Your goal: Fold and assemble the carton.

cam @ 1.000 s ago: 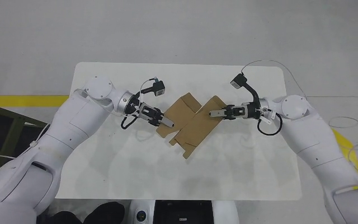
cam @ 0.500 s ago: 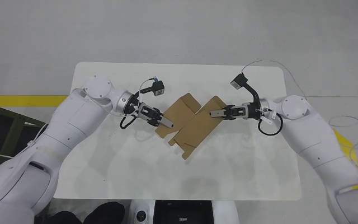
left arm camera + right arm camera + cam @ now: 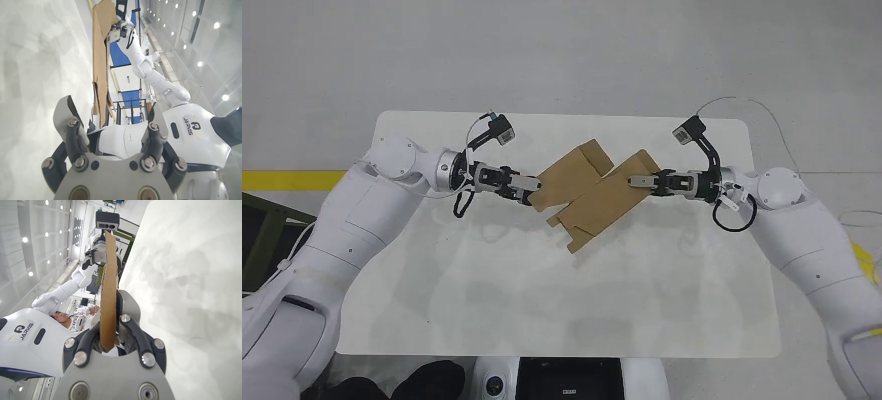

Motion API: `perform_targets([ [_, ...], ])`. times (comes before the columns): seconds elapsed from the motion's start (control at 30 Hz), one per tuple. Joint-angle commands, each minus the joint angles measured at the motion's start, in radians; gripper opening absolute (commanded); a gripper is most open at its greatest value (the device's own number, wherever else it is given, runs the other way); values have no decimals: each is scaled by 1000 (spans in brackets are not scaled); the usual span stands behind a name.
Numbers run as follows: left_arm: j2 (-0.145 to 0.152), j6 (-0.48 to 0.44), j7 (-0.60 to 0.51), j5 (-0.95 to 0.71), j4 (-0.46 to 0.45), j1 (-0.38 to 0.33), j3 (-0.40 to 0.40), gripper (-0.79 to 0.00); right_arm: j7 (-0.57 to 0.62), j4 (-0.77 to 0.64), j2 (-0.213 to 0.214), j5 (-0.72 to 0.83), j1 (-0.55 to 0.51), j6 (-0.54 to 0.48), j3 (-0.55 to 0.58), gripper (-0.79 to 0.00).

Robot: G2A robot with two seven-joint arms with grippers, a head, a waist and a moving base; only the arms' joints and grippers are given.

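From above, we see the flat, unfolded brown carton (image 3: 597, 195) held over the far middle of the table (image 3: 442, 300). The right wrist view adds the grip: the right gripper (image 3: 111, 315) pinches the carton's corrugated edge. In the left wrist view, the left gripper (image 3: 111, 102) is spread wide, and the carton stands edge-on just beyond it.

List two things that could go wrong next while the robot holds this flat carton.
1. Only the right jaws grip the carton, and at one edge, so the thin board could swing or slip out if it is pushed.
2. The left jaws stand open just short of the carton's opposite edge. Closing now might miss it, and advancing off-line might shove or crumple the board rather than open it.
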Motion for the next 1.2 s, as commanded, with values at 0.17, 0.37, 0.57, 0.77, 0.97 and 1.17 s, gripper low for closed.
perform_targets([
  [0.17,-1,-35,36,-6,31,20,-40,0,-24,24,-17,23,-1,-15,12,-785],
  [0.37,-11,-50,80,9,69,20,-58,0,-65,24,-33,2,-7,-12,11,-785],
  [0.57,-18,-59,135,41,65,23,-78,0,-104,14,-41,-28,-18,0,23,-785],
  [0.77,-22,-54,147,54,34,41,-96,0,-163,7,-41,-89,-27,19,51,-785],
  [0.97,-28,-55,166,62,19,60,-109,0,-185,-21,-40,-126,-49,45,69,-785],
  [1.17,-36,-41,170,57,20,70,-121,0,-219,-36,-43,-160,-72,57,84,-785],
])
